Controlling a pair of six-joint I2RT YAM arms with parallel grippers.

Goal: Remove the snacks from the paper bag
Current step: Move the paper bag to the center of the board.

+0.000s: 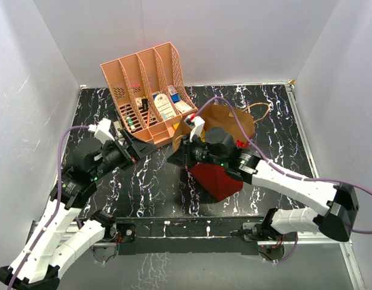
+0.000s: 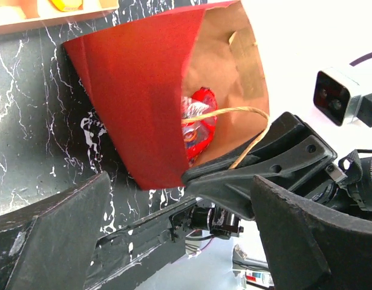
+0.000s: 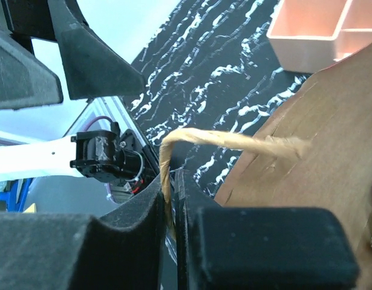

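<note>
The paper bag (image 1: 219,176), red outside and brown inside, lies tilted on the table with its mouth open toward the left. My right gripper (image 1: 178,156) is shut on one tan cord handle (image 3: 234,142), which is pinched between its pads (image 3: 131,241), and holds the mouth edge up. In the left wrist view the bag (image 2: 137,103) shows a shiny red snack packet (image 2: 198,118) inside, behind the cord (image 2: 234,112). My left gripper (image 1: 143,147) is open and empty, just left of the bag's mouth, pointing at it (image 2: 182,235). Other snacks are hidden.
The salmon-pink organizer (image 1: 150,90) with small boxes and cards stands behind the left gripper, close to the bag. The bag's second cord handle (image 1: 259,112) loops out at the back right. White walls enclose the black marbled table (image 1: 143,181).
</note>
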